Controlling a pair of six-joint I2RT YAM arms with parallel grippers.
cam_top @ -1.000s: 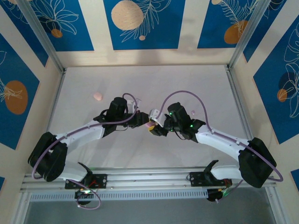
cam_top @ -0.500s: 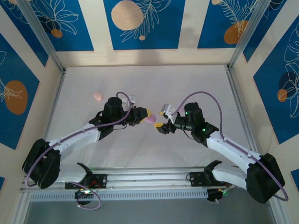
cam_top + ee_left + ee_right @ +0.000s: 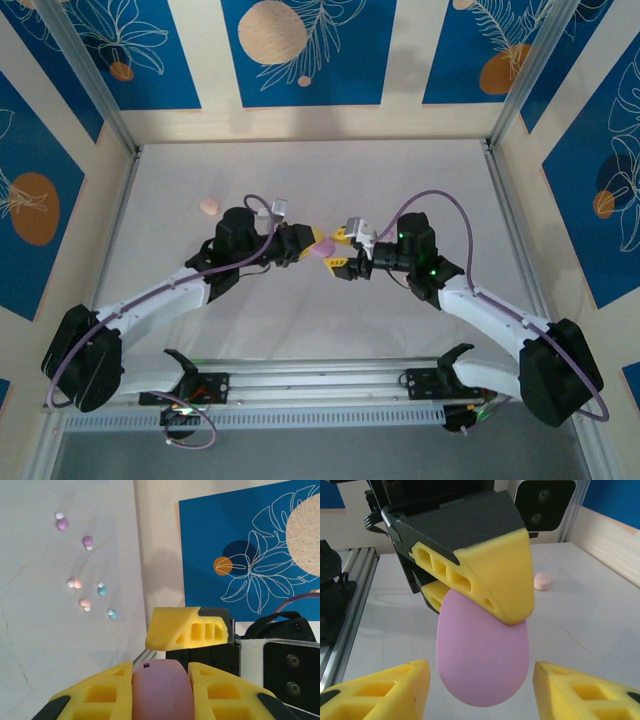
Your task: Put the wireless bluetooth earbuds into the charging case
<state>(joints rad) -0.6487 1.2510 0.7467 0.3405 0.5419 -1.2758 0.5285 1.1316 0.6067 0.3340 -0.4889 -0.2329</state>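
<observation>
Pinching the pink oval case (image 3: 482,650), the left claw (image 3: 160,679) faces the right claw (image 3: 481,677), spread wide, clear of it.

White table (image 3: 400,180) bears scattered earbuds (image 3: 77,584) (pastel) and pink case (image 3: 208,206).

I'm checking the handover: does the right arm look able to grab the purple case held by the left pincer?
Likely yes: the right pincer is open and straddling the case, whose rounded end juts free of the left pincer; nothing lies between.
</observation>
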